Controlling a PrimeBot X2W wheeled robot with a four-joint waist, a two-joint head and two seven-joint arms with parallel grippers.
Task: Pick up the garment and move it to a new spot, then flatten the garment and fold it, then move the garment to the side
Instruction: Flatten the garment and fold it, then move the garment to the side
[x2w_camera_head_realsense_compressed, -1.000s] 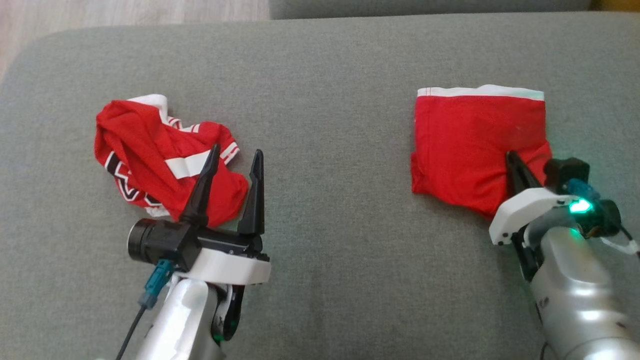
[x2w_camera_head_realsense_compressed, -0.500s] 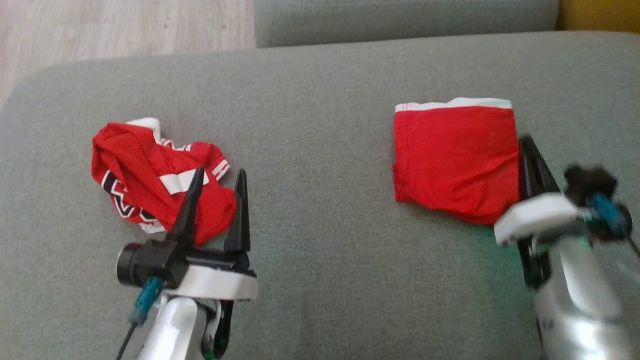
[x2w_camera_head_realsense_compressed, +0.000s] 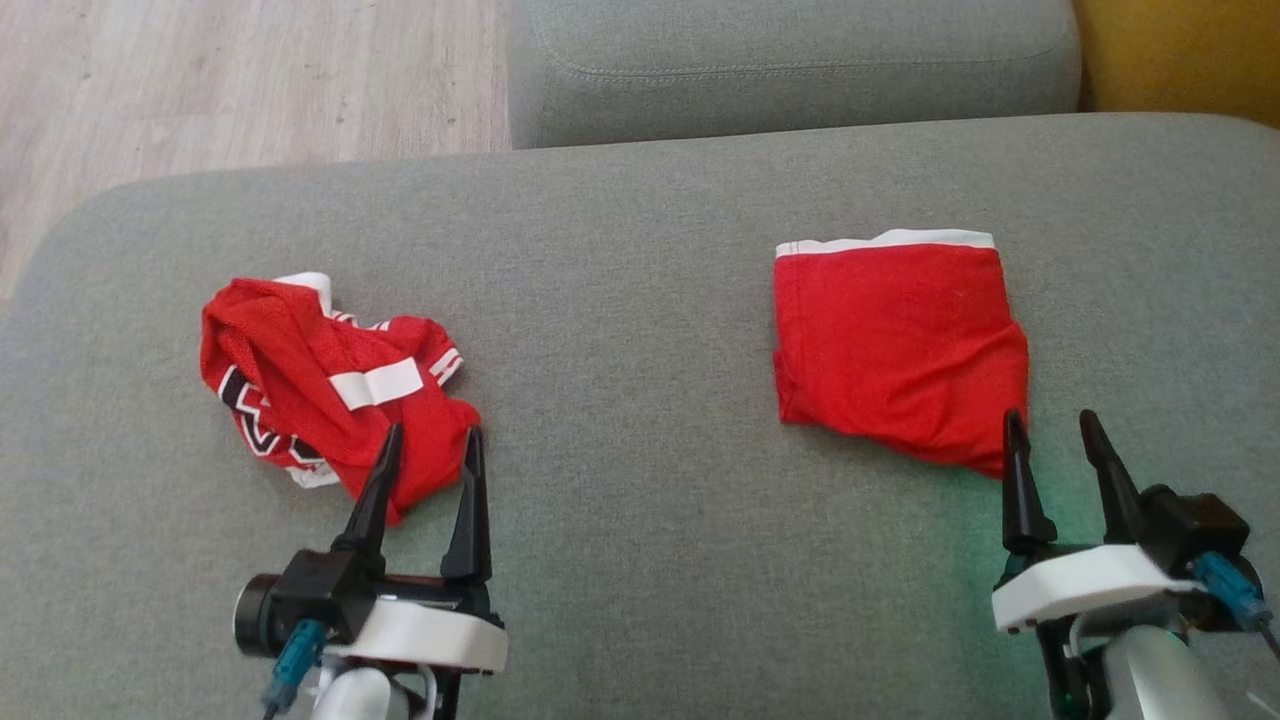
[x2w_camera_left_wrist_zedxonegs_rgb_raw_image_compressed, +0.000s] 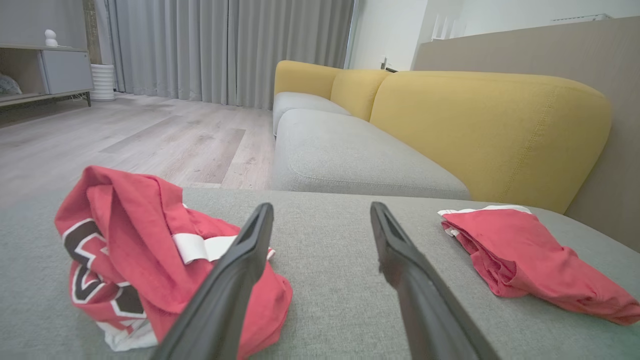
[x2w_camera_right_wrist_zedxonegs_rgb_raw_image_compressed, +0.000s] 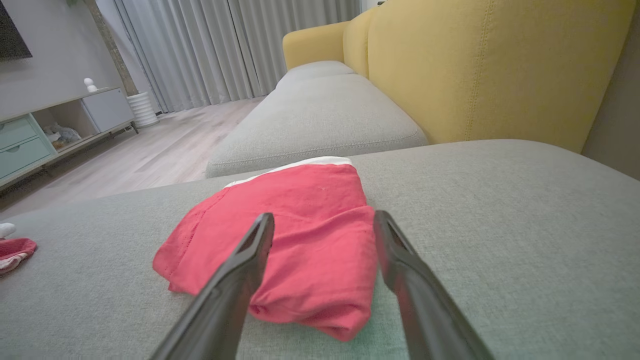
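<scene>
2 garments are seen on 1 large grey seat cushion (x2w_camera_head_realsense_compressed: 620, 300), well apart. The folded red garment (x2w_camera_head_realsense_compressed: 895, 345), w/ a white waistband along its far edge, is laid flat on the R half of the cushion. It is folded into a rough rectangle, and its near R corner is a bit rumpled. The crumpled red jersey (x2w_camera_head_realsense_compressed: 320, 385), w/ black-and-white trim and 1 white patch, is heaped on the L half.

2 grippers are shown, 1 per arm, both low in the head view. The R gripper (x2w_camera_head_realsense_compressed: 1050, 418) is spread wide w/ nothing clamped. Its 2 dark fingers are pointed toward the folded red garment's near R corner, and 1 fingertip is seen just beside that corner. Whether cloth is touched can't be told. In the R wrist view the garment's near fold is framed btwn the 2 fingers and is resting on the cushion.

The L gripper (x2w_camera_head_realsense_compressed: 433, 432) is likewise spread and empty. Its 2 fingertips are seen at the jersey's near edge, and in the L wrist view 1 finger is crossed in front of the heap.

Beyond the cushion, 1 more grey seat cushion (x2w_camera_head_realsense_compressed: 790, 60), a yellow backrest (x2w_camera_head_realsense_compressed: 1180, 55) and a wood floor (x2w_camera_head_realsense_compressed: 250, 80) are visible. Grey curtains (x2w_camera_left_wrist_zedxonegs_rgb_raw_image_compressed: 225, 50) and 1 low cabinet (x2w_camera_right_wrist_zedxonegs_rgb_raw_image_compressed: 50, 130) are picked up by the wrist cams.
</scene>
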